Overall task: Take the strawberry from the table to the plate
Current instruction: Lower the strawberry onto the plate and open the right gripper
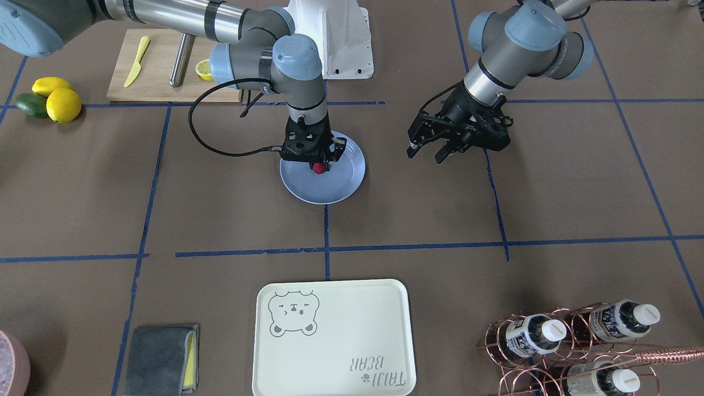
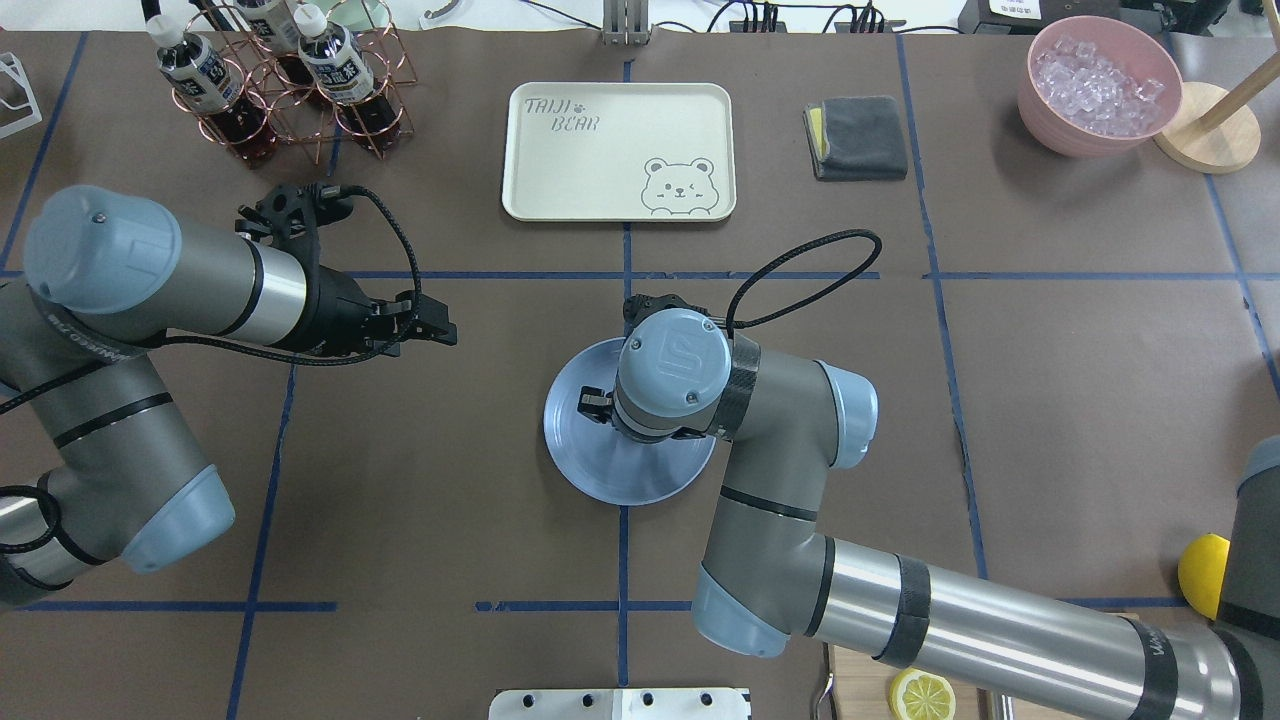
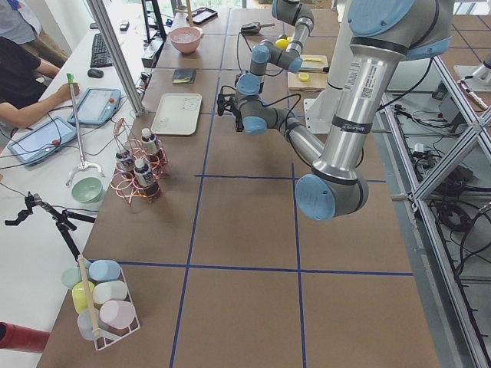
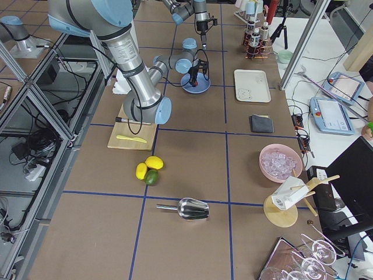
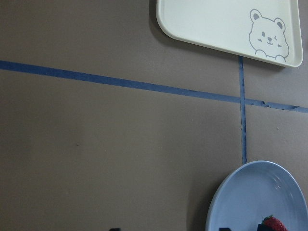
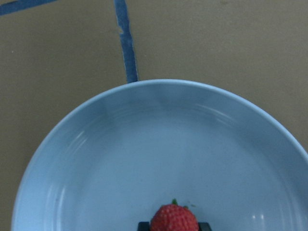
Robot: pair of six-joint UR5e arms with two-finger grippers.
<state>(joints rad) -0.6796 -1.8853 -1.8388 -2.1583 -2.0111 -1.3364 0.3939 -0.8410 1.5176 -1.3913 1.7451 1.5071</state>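
Note:
The strawberry (image 1: 318, 168) is small, red and bumpy, and it sits between the fingers of my right gripper (image 1: 318, 165), just over the light-blue plate (image 1: 330, 199). The right wrist view shows the strawberry (image 6: 174, 217) pinched between two dark fingertips (image 6: 143, 225) above the plate's floor (image 6: 159, 144); I cannot tell whether it touches the plate. My right wrist hides the berry in the overhead view of the plate (image 2: 600, 470). My left gripper (image 1: 424, 158) hovers open and empty over the table (image 1: 220, 220), off to the plate's side. The left wrist view catches the plate (image 5: 255, 192) and strawberry (image 5: 272, 224).
A cream bear-printed tray (image 1: 330, 335) lies beyond the plate. A copper rack of bottles (image 1: 572, 341), a folded grey cloth (image 1: 159, 360), a pink bowl of ice (image 2: 1098, 85), a cutting board (image 1: 159, 71) with a knife, and lemons (image 1: 63, 104) with an avocado ring the table.

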